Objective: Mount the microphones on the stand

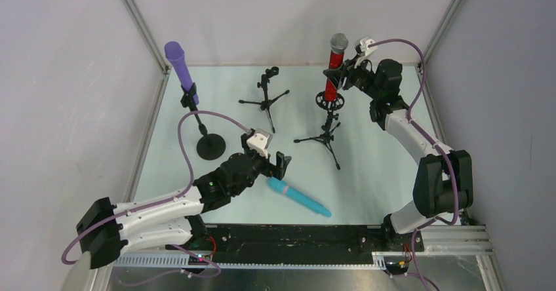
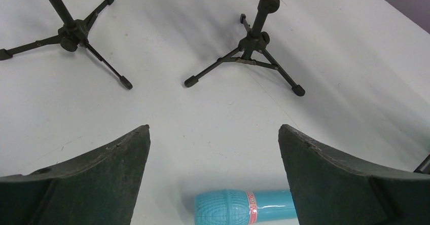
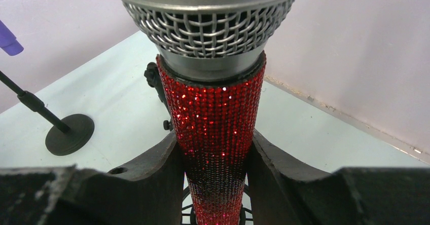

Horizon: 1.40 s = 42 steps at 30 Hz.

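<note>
Microphone nearest my arms' bases: a smooth teal-blue plastic stick (image 1: 298,197), lying flat on the pale matte table (image 1: 367,166). Its moulded grille head points toward the left gripper (image 2: 214,127), whose dark, scuffed, curved jaws stand wide apart over the table. Its pink ring (image 2: 250,207) carries lettering too small for me to read. Beyond it I see a thin black metal tripod stand (image 1: 265,101). Further right, the right gripper (image 3: 213,136) is clamped on the glittery red rhinestone microphone (image 3: 213,108). It stands upright, silver wire-mesh head (image 3: 210,27) on top, with its lower end inside a black ring mount (image 1: 330,101) on a second tripod (image 1: 326,137). Far left, the matte purple microphone (image 1: 180,65) sits tilted in the clip of a round-based stand (image 1: 210,145).
</note>
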Tool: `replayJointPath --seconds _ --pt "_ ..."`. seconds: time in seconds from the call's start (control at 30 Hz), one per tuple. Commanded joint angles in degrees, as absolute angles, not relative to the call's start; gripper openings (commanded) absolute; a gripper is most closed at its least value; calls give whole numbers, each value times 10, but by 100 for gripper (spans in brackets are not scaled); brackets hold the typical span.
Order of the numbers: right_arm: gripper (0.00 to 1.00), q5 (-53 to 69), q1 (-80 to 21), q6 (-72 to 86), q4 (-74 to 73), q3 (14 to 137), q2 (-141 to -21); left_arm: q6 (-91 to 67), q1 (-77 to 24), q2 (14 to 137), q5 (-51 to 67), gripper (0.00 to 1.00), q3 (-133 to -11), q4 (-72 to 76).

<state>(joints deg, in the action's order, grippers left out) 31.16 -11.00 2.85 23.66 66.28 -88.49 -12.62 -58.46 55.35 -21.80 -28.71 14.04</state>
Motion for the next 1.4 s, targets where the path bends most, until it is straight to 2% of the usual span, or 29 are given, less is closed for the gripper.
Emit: replayJointPath --seconds 0.0,0.47,1.0,1.37 --pt "0 331 -105 17 223 678 -899 -138 -587 558 -216 100 -295 158" --pt "0 355 -96 74 316 608 -885 -143 -586 561 -213 100 -297 158" --pt "0 324 -121 7 266 585 -875 -155 -587 542 -208 100 -300 158" --pt "0 318 -132 3 297 538 -870 -163 -587 542 -207 100 -302 157"
